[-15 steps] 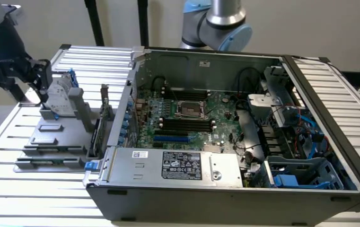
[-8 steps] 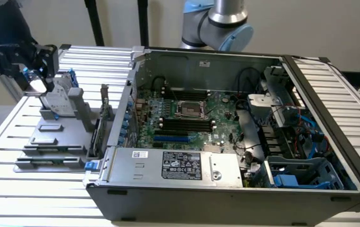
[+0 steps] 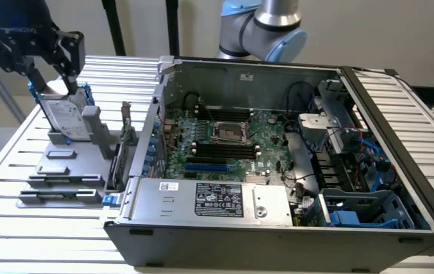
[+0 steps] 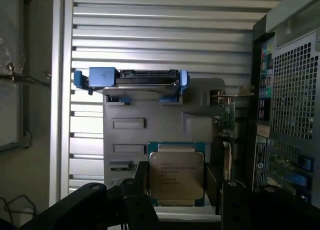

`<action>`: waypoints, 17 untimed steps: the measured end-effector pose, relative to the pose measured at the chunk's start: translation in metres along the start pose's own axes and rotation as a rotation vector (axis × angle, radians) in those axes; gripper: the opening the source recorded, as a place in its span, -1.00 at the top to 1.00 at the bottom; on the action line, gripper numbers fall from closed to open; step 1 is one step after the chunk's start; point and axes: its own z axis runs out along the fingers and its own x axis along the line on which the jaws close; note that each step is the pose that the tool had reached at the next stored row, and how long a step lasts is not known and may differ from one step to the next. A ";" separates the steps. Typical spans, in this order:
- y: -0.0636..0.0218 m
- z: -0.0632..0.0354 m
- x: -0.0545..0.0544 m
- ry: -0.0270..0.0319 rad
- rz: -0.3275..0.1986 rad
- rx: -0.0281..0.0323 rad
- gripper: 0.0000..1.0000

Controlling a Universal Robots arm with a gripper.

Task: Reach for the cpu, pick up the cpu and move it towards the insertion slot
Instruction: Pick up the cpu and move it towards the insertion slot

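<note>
This is a robotics lab bench set up for computer-assembly trials. A jointed silver robot arm with pale blue caps (image 3: 266,25) rises behind a table of ribbed aluminium slats (image 3: 41,240). Its black gripper (image 3: 49,85) hangs over a flat grey plastic fixture block (image 3: 80,164). Beside that, a dark grey metal desktop computer case (image 3: 278,234) lies open on its side, baring a green motherboard (image 3: 270,134). A plain pale wall (image 3: 384,28) stands behind.

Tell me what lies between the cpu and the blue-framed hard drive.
In the wrist view, the grey holder block, with two rectangular recesses in its face, lies between the cpu and the hard drive.
</note>
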 end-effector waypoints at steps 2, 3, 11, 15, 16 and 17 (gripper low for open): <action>0.0003 -0.0081 -0.010 0.0001 0.000 -0.0020 -0.10; 0.0004 -0.0115 -0.014 0.0002 0.000 -0.0030 -0.10; 0.0003 -0.0260 -0.050 0.0015 0.000 -0.0052 -0.10; 0.0001 -0.0305 -0.069 0.0019 0.000 -0.0056 -0.10; 0.0000 -0.0316 -0.073 0.0019 0.000 -0.0058 -0.10; 0.0000 -0.0326 -0.078 0.0020 0.000 -0.0058 -0.10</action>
